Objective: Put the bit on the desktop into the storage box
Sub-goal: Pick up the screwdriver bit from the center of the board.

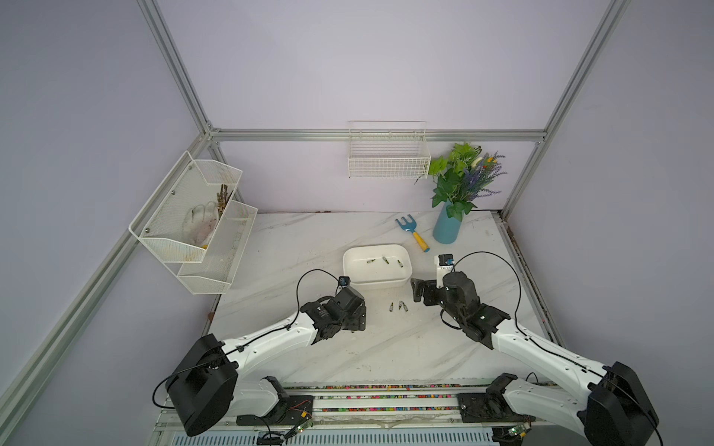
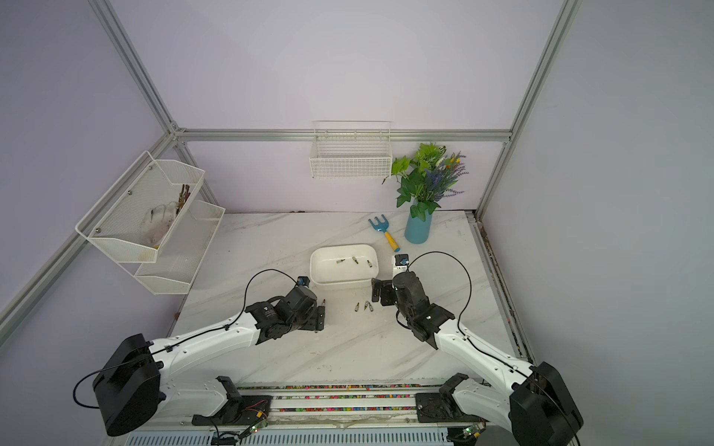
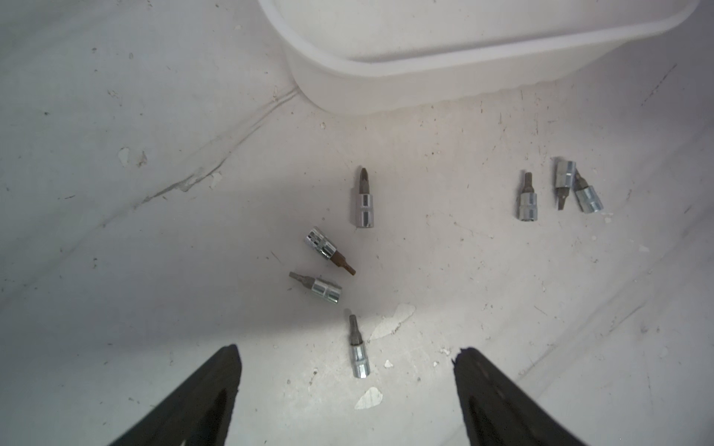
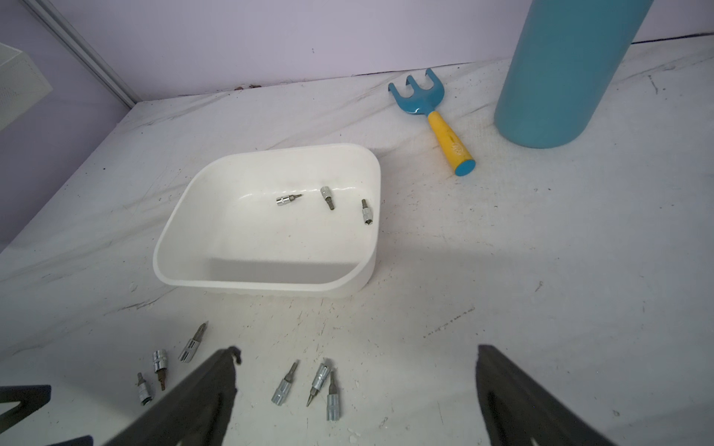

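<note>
Lowering straight onto one bit looks like the job for the left gripper [image 3: 347, 349]. Its jaws stand wide apart and empty, straddling the closest bit [image 3: 359, 353], which lies flat on the desktop [image 3: 116, 231] a little way out from the storage box [image 4: 270, 289], off its near long wall. I'd close across the chrome collar rather than the thin tip, and keep clear of the rusty-tipped bit [image 3: 328, 251] and its neighbours lying closer to the box, since a nudge could send these round pieces rolling. The right gripper [image 4: 357, 348] is spread open too and holds nothing. It hangs off the box's near right corner, above a huddle of three bits [image 4: 322, 380], two of them touching. Each bit is short, with a shiny silver socket end and a darker, slimmer driver point. Three stored bits [image 4: 327, 195] lie inside the box, toward its far wall.
</note>
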### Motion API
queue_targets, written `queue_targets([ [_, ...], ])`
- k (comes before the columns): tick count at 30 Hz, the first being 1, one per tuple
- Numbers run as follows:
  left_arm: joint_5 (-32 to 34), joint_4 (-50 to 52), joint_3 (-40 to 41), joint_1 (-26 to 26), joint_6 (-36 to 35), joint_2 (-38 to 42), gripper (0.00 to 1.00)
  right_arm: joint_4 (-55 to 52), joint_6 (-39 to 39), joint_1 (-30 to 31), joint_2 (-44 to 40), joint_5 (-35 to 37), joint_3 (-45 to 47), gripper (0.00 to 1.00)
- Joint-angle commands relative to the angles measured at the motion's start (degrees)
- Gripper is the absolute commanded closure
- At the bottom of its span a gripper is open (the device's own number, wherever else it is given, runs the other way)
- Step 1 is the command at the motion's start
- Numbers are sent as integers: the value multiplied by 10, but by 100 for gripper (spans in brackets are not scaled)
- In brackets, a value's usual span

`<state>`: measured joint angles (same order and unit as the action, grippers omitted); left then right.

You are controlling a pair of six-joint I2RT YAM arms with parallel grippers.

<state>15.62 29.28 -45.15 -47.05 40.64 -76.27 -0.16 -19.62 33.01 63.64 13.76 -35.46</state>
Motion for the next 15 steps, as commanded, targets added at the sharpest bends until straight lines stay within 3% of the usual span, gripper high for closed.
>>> queue_targets([
  [1,5,24,-21,-21,34,-27,16,31,-13,-3,-5,26,6,0],
  [7,10,30,-35,-40,47,-87,29,39,-14,-4,-25,62,22,0],
  [15,19,30,-34,-43,52,-107,42,56,-14,-4,-52,75,40,0],
])
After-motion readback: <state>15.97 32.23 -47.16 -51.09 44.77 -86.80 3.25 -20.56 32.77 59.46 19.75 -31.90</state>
